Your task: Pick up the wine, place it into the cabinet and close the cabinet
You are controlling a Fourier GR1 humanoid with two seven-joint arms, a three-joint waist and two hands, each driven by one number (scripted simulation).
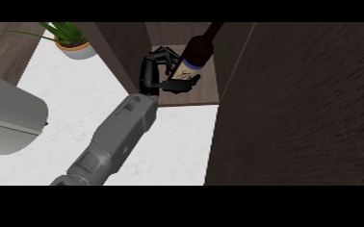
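We've got one wine bottle [193,57] inside the open cabinet [186,98], held above its shelf, long axis tilted, neck pointing to one o'clock, base toward seven. Our left hand [158,72] is at nine o'clock of it, fingers [179,84] curled round the bottle's lower body. One plant [71,41] sits on the white bench [92,96] at ten o'clock.

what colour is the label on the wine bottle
The wine bottle is dark, and its label is cream with a blue band along its top edge, shown in the head view.
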